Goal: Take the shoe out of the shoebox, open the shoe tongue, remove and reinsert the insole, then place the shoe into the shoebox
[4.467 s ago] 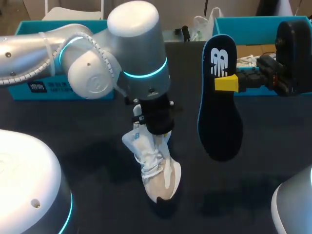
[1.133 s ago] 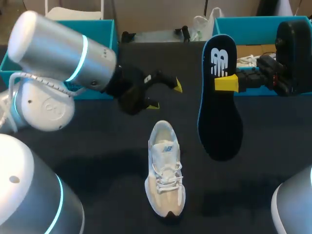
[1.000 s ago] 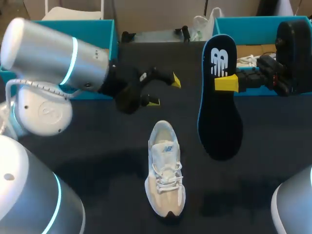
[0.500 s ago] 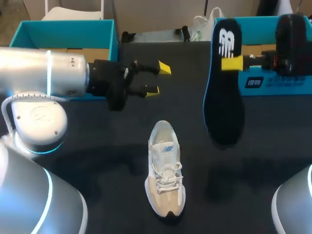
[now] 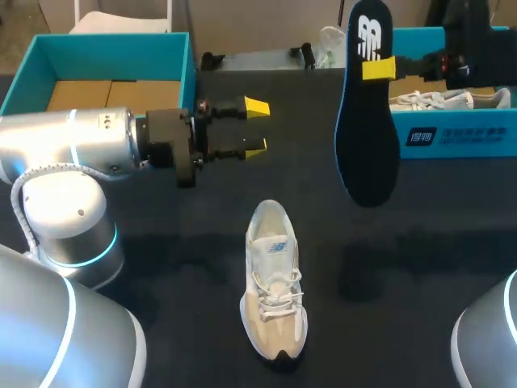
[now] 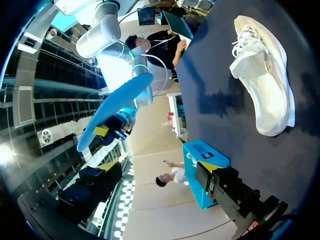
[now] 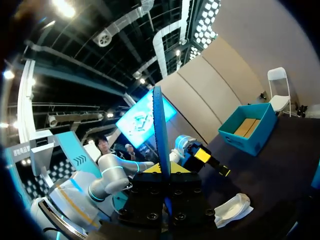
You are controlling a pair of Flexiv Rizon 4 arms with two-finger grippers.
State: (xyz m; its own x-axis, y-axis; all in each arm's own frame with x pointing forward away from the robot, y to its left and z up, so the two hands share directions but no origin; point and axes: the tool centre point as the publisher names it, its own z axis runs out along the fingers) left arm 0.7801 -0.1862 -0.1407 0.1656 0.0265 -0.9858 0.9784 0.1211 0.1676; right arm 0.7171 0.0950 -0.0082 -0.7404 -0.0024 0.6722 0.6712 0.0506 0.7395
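Observation:
A white and beige shoe [image 5: 275,279] lies on the black table, toe toward the front; it also shows in the left wrist view [image 6: 265,75] and the right wrist view [image 7: 232,207]. My left gripper [image 5: 257,127] hovers open and empty behind the shoe's heel, fingers level. My right gripper [image 5: 378,69] is shut on the dark blue insole [image 5: 367,121], which hangs toe down in the air near the right shoebox [image 5: 452,137]. In the right wrist view the insole [image 7: 161,125] stands edge-on between the yellow tips. The left wrist view shows the insole [image 6: 115,112] far off.
A second white shoe [image 5: 436,99] lies in the teal right shoebox. An open teal shoebox [image 5: 113,56] with a cardboard floor stands at the back left, behind my left arm. A black clamp [image 5: 258,55] sits on the far table edge.
My left arm has drawn back to the left, its open gripper turning level. My right arm has carried the insole farther back.

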